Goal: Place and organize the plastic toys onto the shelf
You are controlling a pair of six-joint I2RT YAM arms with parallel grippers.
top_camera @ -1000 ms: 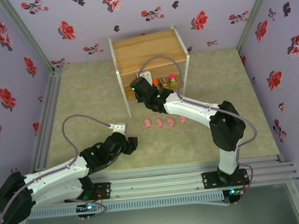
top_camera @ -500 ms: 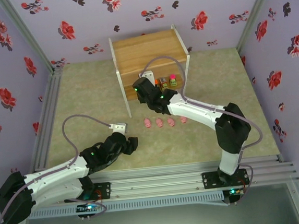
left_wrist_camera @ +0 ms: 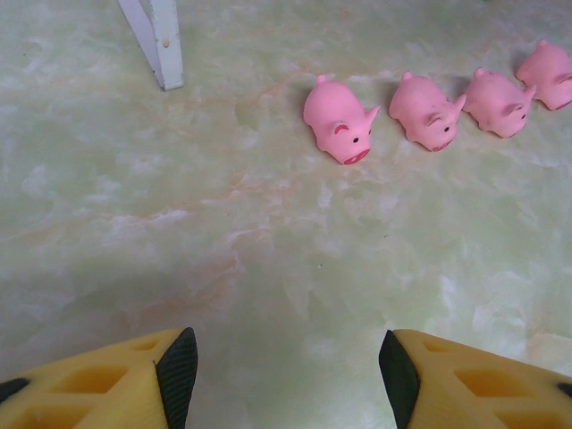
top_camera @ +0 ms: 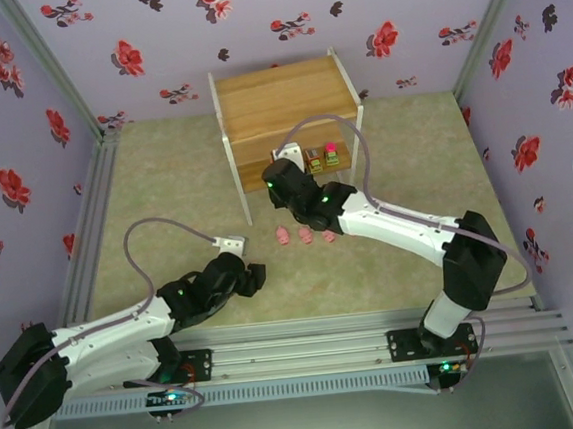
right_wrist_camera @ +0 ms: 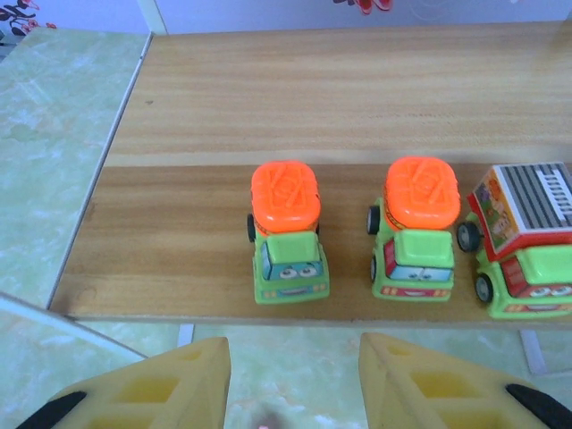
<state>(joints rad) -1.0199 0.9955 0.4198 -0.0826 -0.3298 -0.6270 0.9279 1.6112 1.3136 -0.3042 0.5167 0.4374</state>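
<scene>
So, my right gripper (right_wrist_camera: 295, 384) sits just in front of the shelf (top_camera: 277, 100), level with its lower board (right_wrist_camera: 179, 241). The fingers are apart and there's nothing between them. Four toy trucks (right_wrist_camera: 288, 234) stand in a row near that board's front edge, facing me, side by side but not touching. The left truck and the one next to it have green cabs and orange tops. The third truck (right_wrist_camera: 523, 241) has a grey striped top and is cut off by the edge of the wrist view.

My left gripper (left_wrist_camera: 286, 366) is low over the table (left_wrist_camera: 134, 223), fingers spread, holding nothing. Ahead of it, four pink pigs (left_wrist_camera: 340, 121) lie in a row on the table, close together but not touching. A white shelf leg (left_wrist_camera: 161, 45) stands to the left of the row. In the overhead view the pigs sit on the table just in front of the shelf, not on it.
</scene>
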